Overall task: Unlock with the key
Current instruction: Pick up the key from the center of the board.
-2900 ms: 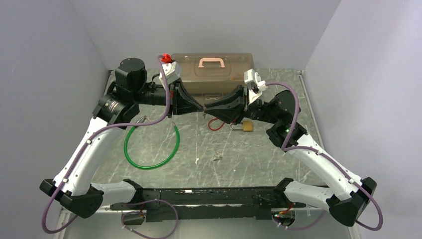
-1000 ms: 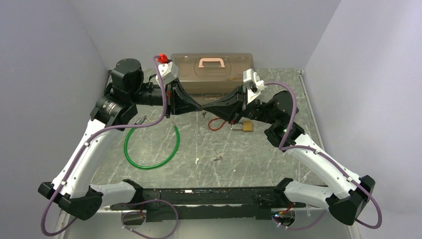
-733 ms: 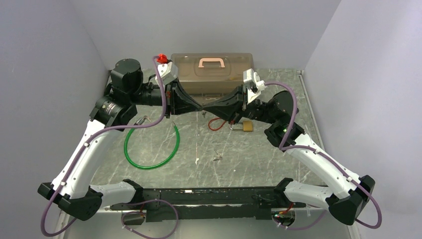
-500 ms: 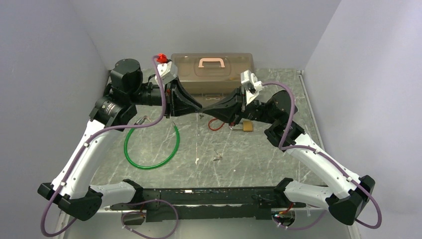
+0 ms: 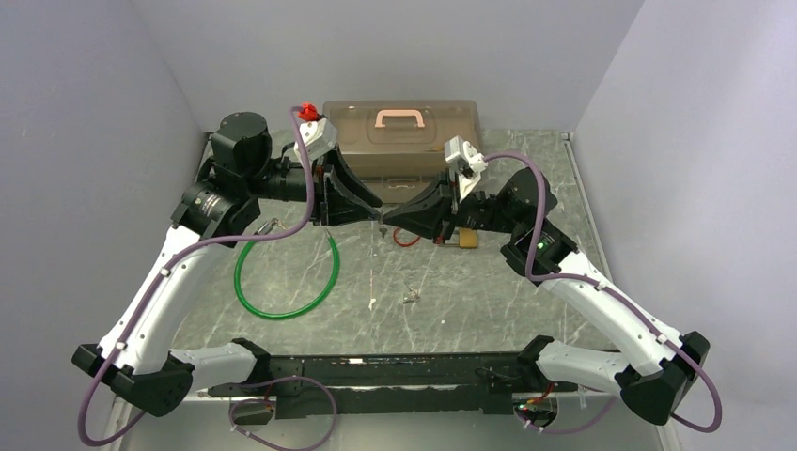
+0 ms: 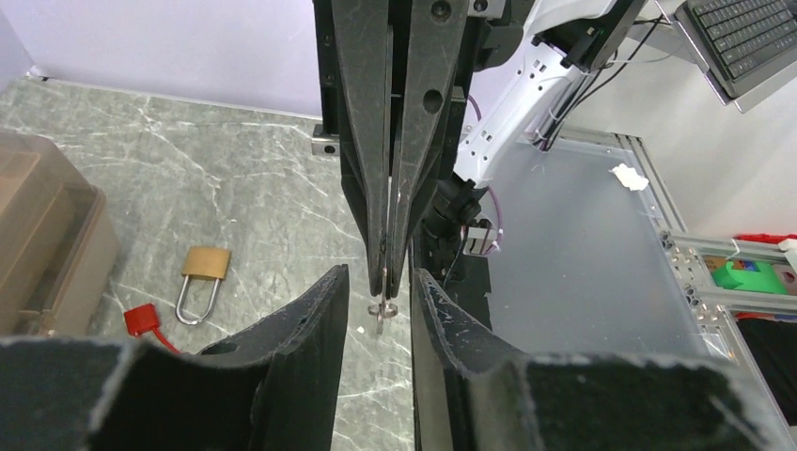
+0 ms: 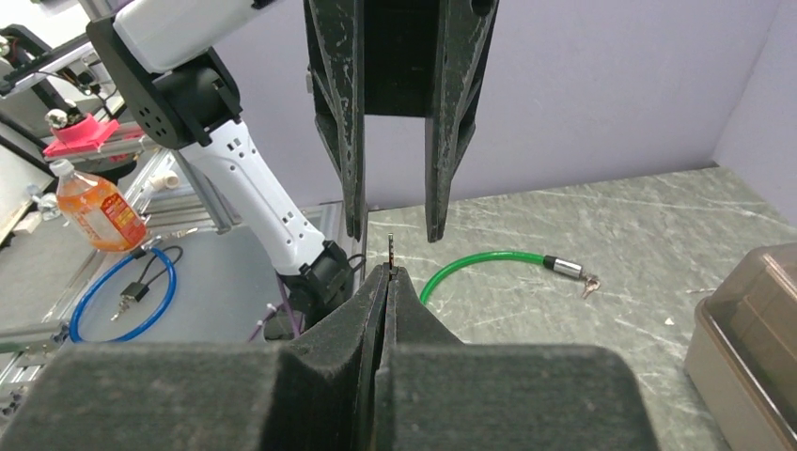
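The right fingers point(image 7: 371, 315) are clenched on the tiny silver key point(image 7: 390, 246). It sticks out past their tips, its long axis in line with them, pointing at the left arm. The left fingers point(image 6: 315, 310) stand parted either side of the key, apparently not touching it. The brass padlock point(image 6: 205, 272) lies flat on the worktop point(image 5: 451, 291) below, nearer the right arm.

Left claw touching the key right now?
Apart. Left wrist view: the key hangs from the shut right claw, with a clear gap to each side of the open left claw.

Bright, even light; soft shadows.
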Robot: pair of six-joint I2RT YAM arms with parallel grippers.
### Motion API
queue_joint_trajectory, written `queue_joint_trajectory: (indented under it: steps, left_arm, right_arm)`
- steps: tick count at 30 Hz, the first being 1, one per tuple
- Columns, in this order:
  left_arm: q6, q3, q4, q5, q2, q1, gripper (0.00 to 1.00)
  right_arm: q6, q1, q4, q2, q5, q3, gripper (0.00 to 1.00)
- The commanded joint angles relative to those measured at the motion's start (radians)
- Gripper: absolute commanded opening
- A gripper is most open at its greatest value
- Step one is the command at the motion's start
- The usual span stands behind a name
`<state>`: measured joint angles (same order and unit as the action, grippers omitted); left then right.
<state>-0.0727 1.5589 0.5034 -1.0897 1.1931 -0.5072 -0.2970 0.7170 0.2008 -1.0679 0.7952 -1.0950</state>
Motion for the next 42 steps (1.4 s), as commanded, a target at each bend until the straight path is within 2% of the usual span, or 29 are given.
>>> queue_joint_trajectory:
  steps: [1, 7, 11, 16, 21, 28, 29, 31, 33, 38, 42]
  left_arm:
    - [-0.018, -0.003, -0.037, -0.048, -0.014, 0.004, 0.36]
    - [-0.025, -0.002, -0.049, -0.044, -0.011, 0.005, 0.39]
    - [-0.036, 0.002, -0.063, -0.043, -0.004, 0.004, 0.32]
    - [-0.032, 0.012, -0.062, -0.032, -0.006, 0.004, 0.3]
    - [-0.014, 0.012, -0.056, -0.028, -0.007, 0.004, 0.01]
    - [-0.011, 0.012, -0.061, -0.054, -0.01, 0.005, 0.0]
    - [-0.013, 0.013, -0.063, -0.057, -0.009, 0.006, 0.0]
    - [-0.024, 0.012, -0.069, -0.061, -0.01, 0.009, 0.0]
    - [-0.035, 0.007, -0.078, -0.067, -0.011, 0.013, 0.0]
    - [-0.051, 0.007, -0.092, -0.078, -0.011, 0.016, 0.0]
    - [-0.057, 0.007, -0.097, -0.073, -0.016, 0.019, 0.0]
  right_arm:
    - [0.018, -0.003, 0.018, 0.004, 0.018, -0.07, 0.0]
    - [0.009, -0.004, 0.035, -0.022, 0.036, -0.099, 0.0]
    - [0.002, -0.004, 0.039, -0.041, 0.047, -0.113, 0.0]
    - [0.006, -0.004, 0.037, -0.045, 0.046, -0.117, 0.0]
    - [0.001, -0.004, 0.046, -0.045, 0.042, -0.12, 0.0]
    - [-0.003, -0.004, 0.071, -0.039, 0.053, -0.104, 0.0]
    - [-0.001, -0.003, 0.069, -0.035, 0.056, -0.097, 0.02]
    - [0.005, -0.005, 0.068, -0.02, 0.047, -0.074, 0.18]
    - [-0.008, -0.009, 0.106, 0.004, 0.027, -0.033, 0.28]
    - [-0.072, -0.014, 0.267, 0.034, 0.004, 0.053, 0.4]
    - [-0.103, -0.02, 0.325, 0.023, 0.004, 0.066, 0.43]
